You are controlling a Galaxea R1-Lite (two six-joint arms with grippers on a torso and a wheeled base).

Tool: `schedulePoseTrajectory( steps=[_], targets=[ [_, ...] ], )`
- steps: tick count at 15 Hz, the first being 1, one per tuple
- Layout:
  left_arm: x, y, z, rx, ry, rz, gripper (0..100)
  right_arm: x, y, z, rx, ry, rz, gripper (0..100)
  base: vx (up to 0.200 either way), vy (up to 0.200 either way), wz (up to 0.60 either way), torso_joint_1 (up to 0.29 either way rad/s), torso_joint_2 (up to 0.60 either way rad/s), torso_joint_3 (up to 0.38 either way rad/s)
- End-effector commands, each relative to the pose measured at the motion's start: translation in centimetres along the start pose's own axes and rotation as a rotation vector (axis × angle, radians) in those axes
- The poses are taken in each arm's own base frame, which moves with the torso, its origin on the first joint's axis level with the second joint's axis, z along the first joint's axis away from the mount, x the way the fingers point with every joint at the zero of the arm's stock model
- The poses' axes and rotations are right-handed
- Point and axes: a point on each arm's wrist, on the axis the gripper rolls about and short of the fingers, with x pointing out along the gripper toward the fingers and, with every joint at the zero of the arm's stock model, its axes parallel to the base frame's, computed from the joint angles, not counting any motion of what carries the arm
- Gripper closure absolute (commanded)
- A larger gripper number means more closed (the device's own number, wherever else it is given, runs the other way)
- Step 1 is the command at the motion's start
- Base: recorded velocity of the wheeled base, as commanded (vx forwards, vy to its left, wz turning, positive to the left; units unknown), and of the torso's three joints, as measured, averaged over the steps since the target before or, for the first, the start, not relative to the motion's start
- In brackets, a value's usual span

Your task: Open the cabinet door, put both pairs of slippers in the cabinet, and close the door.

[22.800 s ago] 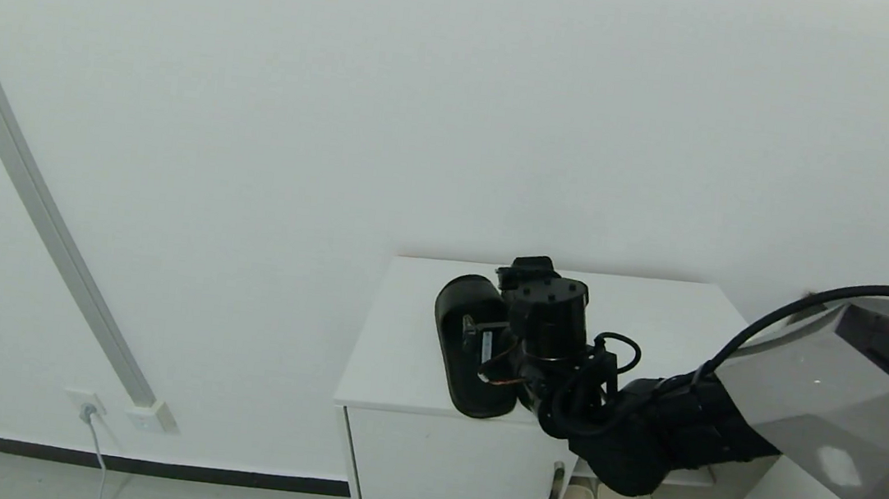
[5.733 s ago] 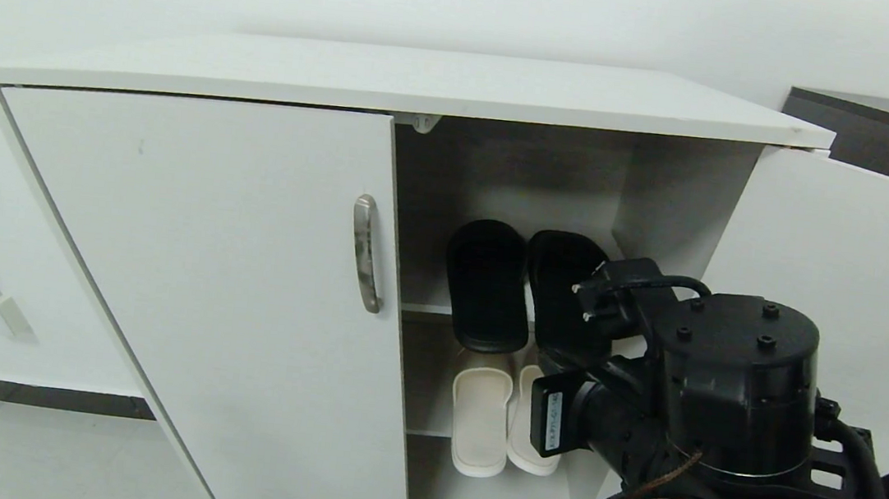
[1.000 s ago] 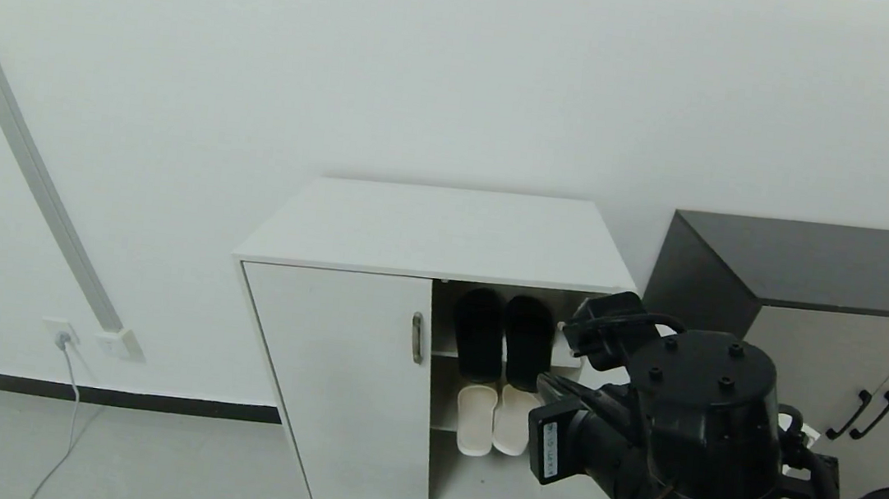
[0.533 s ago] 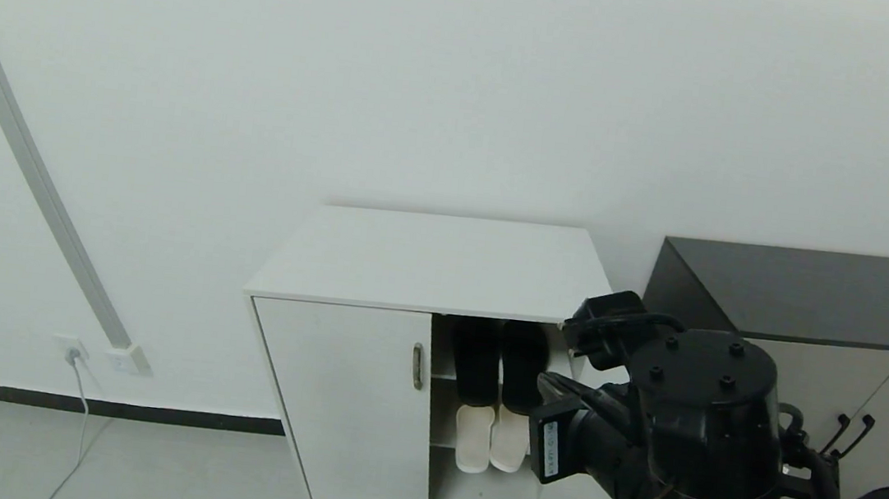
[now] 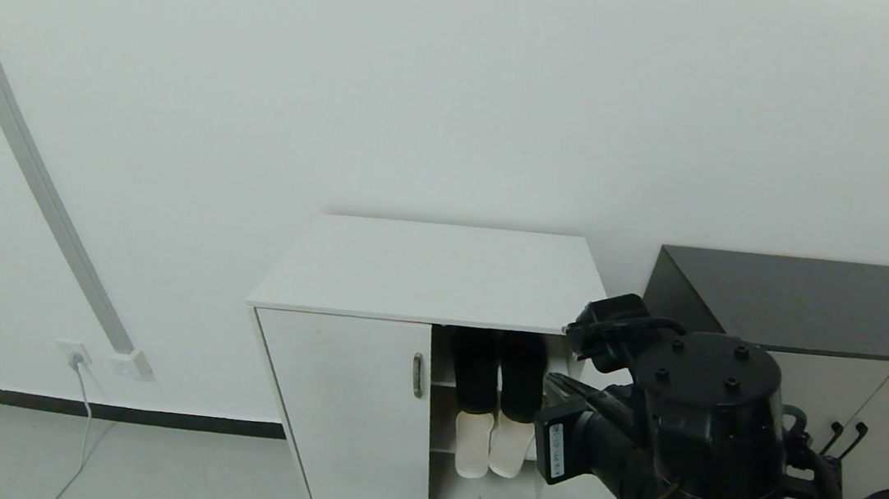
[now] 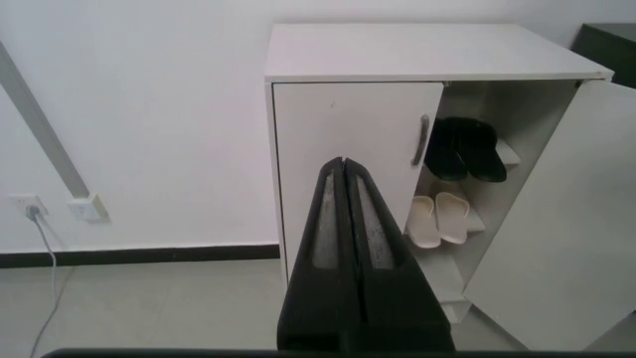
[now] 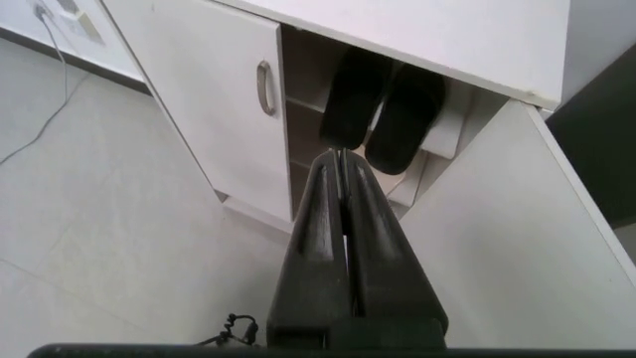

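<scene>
The white cabinet (image 5: 434, 269) stands against the wall with its left door (image 5: 345, 413) closed and its right door (image 6: 556, 229) swung open. Inside, a black pair of slippers (image 5: 498, 367) rests on the upper shelf. A white pair of slippers (image 5: 490, 444) lies on the shelf below. Both pairs also appear in the left wrist view, the black slippers (image 6: 467, 159) above the white slippers (image 6: 440, 219). My left gripper (image 6: 343, 164) is shut and empty, well back from the cabinet front. My right gripper (image 7: 341, 157) is shut and empty too, facing the black slippers (image 7: 383, 114) beside the open door (image 7: 497, 229).
A dark-topped cabinet (image 5: 811, 296) with black handles stands right of the white one. A wall socket with a cable (image 5: 74, 351) and a slanted conduit (image 5: 33, 157) are on the wall to the left. Bare floor (image 6: 149, 308) lies before the cabinet.
The head camera has drawn back and shifted, so the cabinet looks smaller and lower in the picture. The slippers stay on their shelves and the right door stays open.
</scene>
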Motion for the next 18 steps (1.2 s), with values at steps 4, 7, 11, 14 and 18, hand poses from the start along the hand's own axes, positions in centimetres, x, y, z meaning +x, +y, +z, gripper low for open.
schedulePoseTrajectory(
  steps=[4,7,11,14,18],
  targets=[
    [0.01,0.00,0.00,-0.001,0.001,0.000,100,0.04,-0.13,-0.10,-0.002,0.003,-0.003,100,0.000,0.000,-0.45,-0.001,0.00,0.004],
    [0.01,0.00,0.00,-0.001,0.001,0.000,100,0.05,-0.23,-0.05,0.000,0.002,-0.007,100,0.000,0.000,-0.60,0.007,0.00,0.001],
    [0.01,0.00,0.00,-0.001,0.001,0.000,100,0.22,-0.43,0.02,0.004,-0.003,-0.015,100,0.000,0.000,-0.30,0.004,0.00,0.001],
    [0.01,0.00,0.00,-0.002,0.001,0.000,100,0.32,-0.53,0.05,0.007,-0.006,-0.019,100,0.000,0.000,0.00,0.000,0.00,0.000],
    [0.01,0.00,0.00,-0.002,0.001,0.000,100,0.32,-0.54,0.02,0.000,-0.006,-0.019,100,-0.150,0.000,0.00,0.004,0.00,-0.001]
  ],
)
